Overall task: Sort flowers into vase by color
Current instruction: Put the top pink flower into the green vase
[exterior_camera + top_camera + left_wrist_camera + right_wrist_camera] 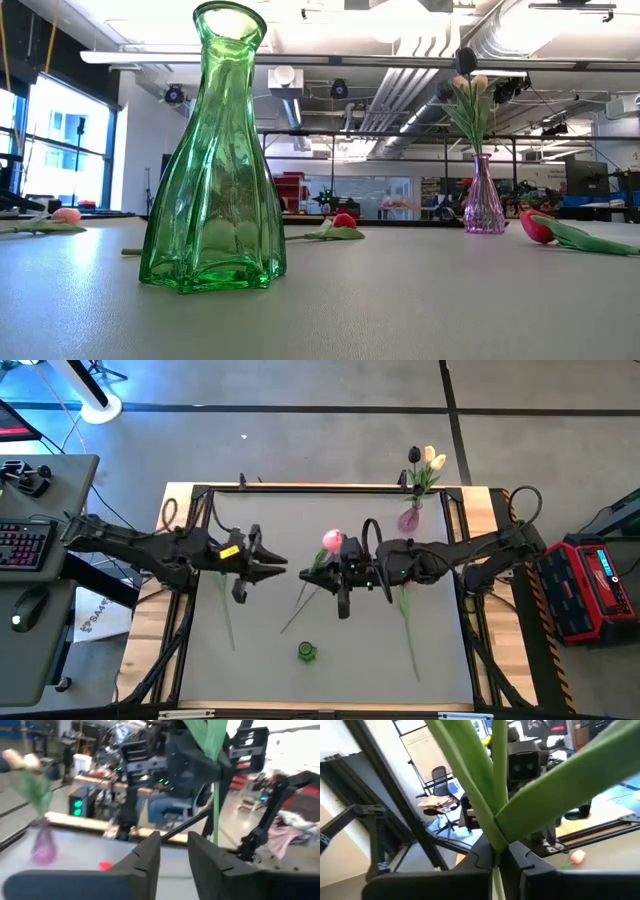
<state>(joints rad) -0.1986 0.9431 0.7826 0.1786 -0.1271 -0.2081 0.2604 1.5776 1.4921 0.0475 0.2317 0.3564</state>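
Pink tulip (331,541) is clamped by its stem in the right end effector (345,575), mid-worktop. Right wrist view shows fingers (470,857) closed tight on the stem where the leaves fork, so grip looks solid. Head points toward 1 o'clock, stem trails toward 7.

Left end effector (262,560) hovers at 9 o'clock of the flower, close, fingers (150,855) parted a little, holding nothing.

Vases: green vase (306,651) at 6 o'clock near the front edge, empty afaict. Purple vase (409,518) at 1 o'clock by the back edge, already holding cream + dark heads.

Other flowers lie flat on the worktop (260,650): one stem at 5 o'clock (409,630), one under the left arm (226,615).

Judgement: step = carry pink to a vase, prob green. Tips:
- keep stem vertical; it's near vertical now
- green neck is narrow, so line up stem tip over the mouth, lower slow
- don't knock the vase; looks light
- release only once stem is well inside
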